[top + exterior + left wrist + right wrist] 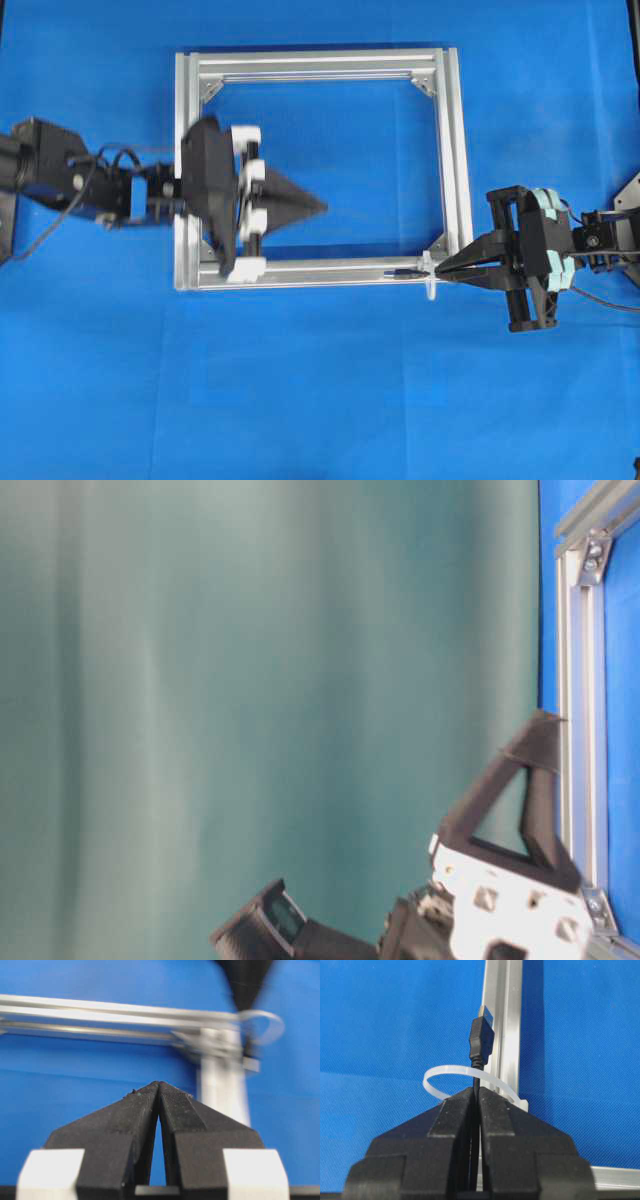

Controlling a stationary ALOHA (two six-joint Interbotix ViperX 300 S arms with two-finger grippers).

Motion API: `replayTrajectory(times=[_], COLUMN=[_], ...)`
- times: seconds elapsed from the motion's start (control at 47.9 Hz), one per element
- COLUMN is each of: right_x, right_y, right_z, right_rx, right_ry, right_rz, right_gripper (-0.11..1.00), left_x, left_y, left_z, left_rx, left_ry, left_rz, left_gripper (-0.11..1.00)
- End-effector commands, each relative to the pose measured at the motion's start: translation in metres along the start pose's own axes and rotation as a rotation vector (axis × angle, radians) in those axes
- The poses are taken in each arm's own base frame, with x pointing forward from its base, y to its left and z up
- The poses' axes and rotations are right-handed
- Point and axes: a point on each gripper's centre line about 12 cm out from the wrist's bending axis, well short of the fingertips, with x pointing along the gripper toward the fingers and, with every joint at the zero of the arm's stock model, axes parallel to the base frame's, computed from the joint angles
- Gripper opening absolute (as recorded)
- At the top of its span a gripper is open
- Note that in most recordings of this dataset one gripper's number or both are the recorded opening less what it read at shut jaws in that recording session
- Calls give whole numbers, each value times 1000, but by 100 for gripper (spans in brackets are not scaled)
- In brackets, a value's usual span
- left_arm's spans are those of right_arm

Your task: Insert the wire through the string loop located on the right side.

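Clamped in the black right gripper (476, 1091), the thin black wire's plug (481, 1039) is pushed through the whitish translucent string loop (445, 1071); the left gripper (159, 1085) is pressed together, empty.

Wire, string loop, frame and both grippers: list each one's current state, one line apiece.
wire: clamped in the right gripper, plug end already through the loop, over the frame rail.
string loop: intact whitish ring on the frame, wire passing through it.
frame: lying flat on the blue surface.
left gripper: shut, holding nothing.
right gripper: shut on the wire at the loop.
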Motion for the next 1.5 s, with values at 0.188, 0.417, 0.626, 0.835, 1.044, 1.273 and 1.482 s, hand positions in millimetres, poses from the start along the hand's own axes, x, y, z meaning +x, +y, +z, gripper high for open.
replayTrajectory(times=[0.188, 0.417, 0.626, 0.835, 1.044, 1.273, 1.482], right_x=[1, 1, 1, 1, 2, 1, 1], right_y=[1, 1, 1, 1, 1, 1, 1], right_z=[7, 7, 8, 8, 8, 7, 7], right_rx=[5, 4, 6, 6, 3, 3, 3], right_ry=[-24, -24, -27, -27, -26, -24, -26], right_rz=[2, 2, 2, 2, 3, 2, 3], right_gripper=[-3, -4, -3, -3, -3, -3, -3], left_x=[-4, 6, 34, 73, 100, 104, 101], left_y=[-53, -58, -59, -49, -49, -49, -48], left_z=[9, 11, 25, 47, 62, 60, 54], left_rx=[27, 27, 23, 11, 15, 9, 10], left_ry=[-22, 3, 4, 3, 20, 54, 70], left_rz=[-136, -142, -131, -98, -90, -90, -89], left_gripper=[0, 0, 0, 0, 0, 0, 5])
